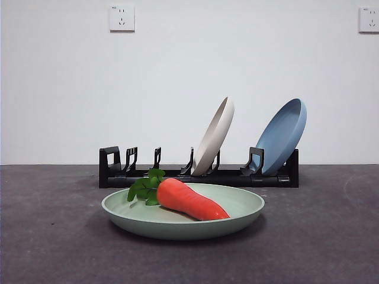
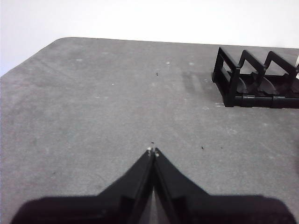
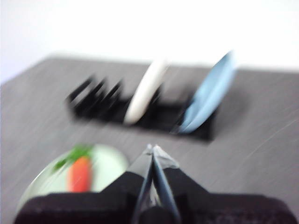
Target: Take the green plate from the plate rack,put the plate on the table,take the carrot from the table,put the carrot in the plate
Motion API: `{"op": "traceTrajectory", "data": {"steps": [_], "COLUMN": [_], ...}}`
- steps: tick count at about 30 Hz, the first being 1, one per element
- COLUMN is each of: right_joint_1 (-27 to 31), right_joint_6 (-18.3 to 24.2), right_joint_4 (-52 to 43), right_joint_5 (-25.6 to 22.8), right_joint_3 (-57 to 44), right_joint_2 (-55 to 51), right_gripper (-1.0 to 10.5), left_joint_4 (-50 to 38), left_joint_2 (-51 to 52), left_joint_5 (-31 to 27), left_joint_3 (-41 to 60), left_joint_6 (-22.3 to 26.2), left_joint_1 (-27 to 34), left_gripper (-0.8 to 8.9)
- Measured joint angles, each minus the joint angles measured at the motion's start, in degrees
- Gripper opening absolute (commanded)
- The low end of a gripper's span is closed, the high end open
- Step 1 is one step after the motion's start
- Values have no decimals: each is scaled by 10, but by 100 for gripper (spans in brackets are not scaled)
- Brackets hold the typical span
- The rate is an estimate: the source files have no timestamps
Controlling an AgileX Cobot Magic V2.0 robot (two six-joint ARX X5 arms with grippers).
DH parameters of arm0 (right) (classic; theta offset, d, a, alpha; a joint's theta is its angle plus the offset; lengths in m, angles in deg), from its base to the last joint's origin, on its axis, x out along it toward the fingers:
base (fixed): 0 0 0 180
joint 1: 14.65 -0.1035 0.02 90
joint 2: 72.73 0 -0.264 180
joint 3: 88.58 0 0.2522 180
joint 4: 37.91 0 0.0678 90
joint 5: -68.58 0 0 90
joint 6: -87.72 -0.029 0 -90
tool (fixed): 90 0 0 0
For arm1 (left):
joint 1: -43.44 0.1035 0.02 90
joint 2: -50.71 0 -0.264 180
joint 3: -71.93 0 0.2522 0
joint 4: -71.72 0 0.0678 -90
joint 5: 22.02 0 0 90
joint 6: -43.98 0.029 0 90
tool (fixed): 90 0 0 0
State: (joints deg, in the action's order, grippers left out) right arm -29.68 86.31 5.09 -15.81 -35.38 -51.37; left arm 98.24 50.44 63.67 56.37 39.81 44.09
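Tabletop: dark grey, carries everything in view.

Rack: runs along the back of the tabletop. Beige plate and blue plate lean in its slots toward one end; the slots toward the other end stand bare.

Plate: green one, flat on the tabletop just in front of the rack, nearer the front edge, not touching it as far as I can see.

Carrot: lies inside the plate, leaves toward the rack, tip toward the plate's front rim.

Right gripper: fingers pressed together, holding nothing, up above the tabletop with plate and carrot below and to one side. The view is smeared, so I judge that arm to be in motion.

Left gripper: fingers pressed together, empty, over bare tabletop near the rack's bare end.

My reading: all four steps look done. No grasp is in hand. Next I would only need to park both arms clear and leave the plate alone.
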Motion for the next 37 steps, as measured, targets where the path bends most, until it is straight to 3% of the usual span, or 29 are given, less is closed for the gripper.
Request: {"op": "traceTrajectory", "data": {"steps": [8,15,37], "right_joint_1": [81,88,88], "right_joint_6": [2,-24,-78], "right_joint_4": [-186,-232,-177], "right_joint_5": [2,1,2], "right_joint_3": [-208,-346,-378], "right_joint_2": [-121,-199,-211], "right_gripper": [1,1,0], "left_joint_4": [0,0,0], "left_joint_2": [0,0,0], "left_joint_5": [0,0,0], "left_joint_3": [0,0,0], "left_joint_6": [0,0,0], "left_joint_1": [0,0,0], "left_gripper": [-3,-3,-3]}}
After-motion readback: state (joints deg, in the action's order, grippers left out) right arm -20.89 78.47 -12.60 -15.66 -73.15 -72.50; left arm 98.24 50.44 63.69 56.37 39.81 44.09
